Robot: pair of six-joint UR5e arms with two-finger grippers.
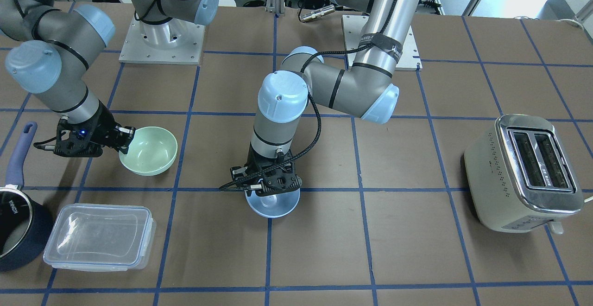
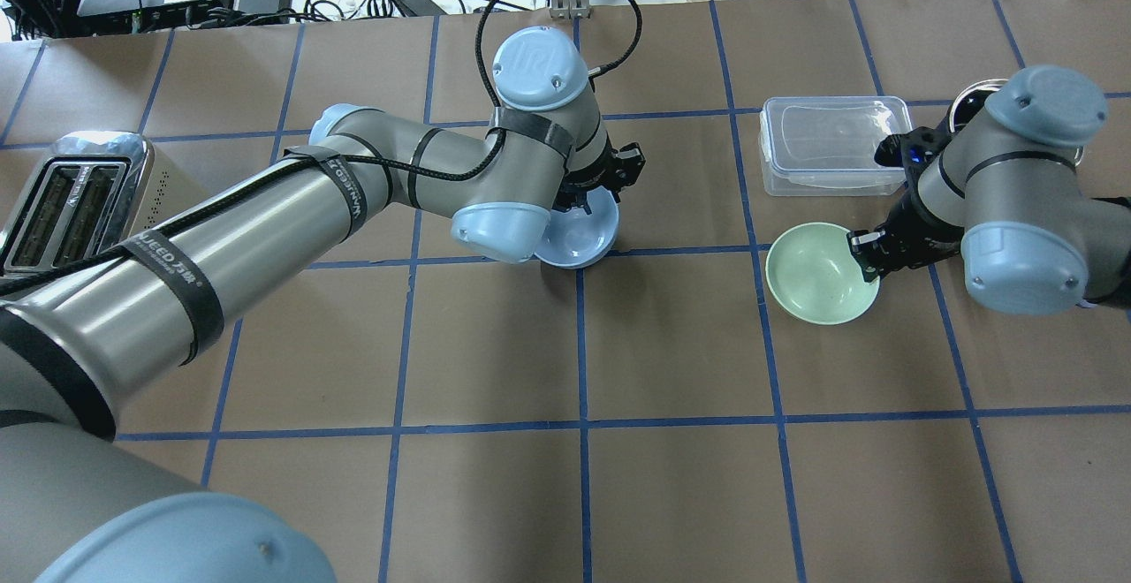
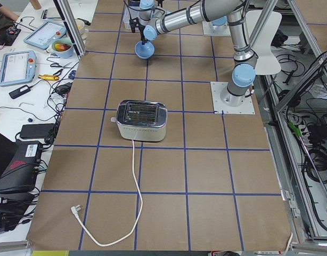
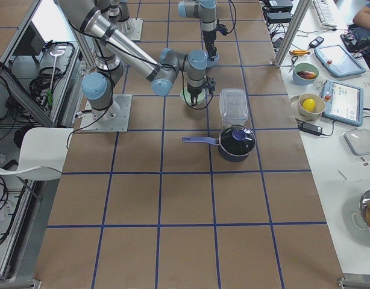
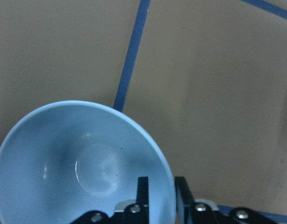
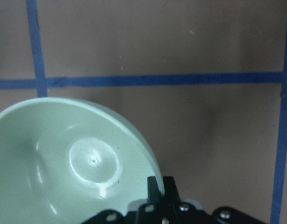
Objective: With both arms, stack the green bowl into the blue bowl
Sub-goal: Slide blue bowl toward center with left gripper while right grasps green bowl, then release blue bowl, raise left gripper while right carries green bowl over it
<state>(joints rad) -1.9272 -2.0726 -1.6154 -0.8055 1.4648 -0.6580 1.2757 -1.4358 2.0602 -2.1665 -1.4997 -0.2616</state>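
Overhead exterior, first. Finds the green bowl (image 2: pixel 822 276) upright above the surface (image 2: pixel 671 344), right of centre, with the right pincer (image 2: pixel 870 252) pressed onto its rim on the side toward that arm, one finger inside and one outside. Puts the blue bowl (image 2: pixel 585 237) near the middle, well apart from the green one and partly under the left arm's wrist, with the left pincer (image 5: pixel 158 186) open around its rim. Leaves a bare stretch of brown paper and blue tape lines between the two bowls. Places a clear lidded box (image 2: pixel 835 143) just beyond the green bowl, near but not touching, and a dark saucepan (image 1: pixel 39 225) beside that box. Sets the toaster (image 1: pixel 523 171) far off on the left arm's side.
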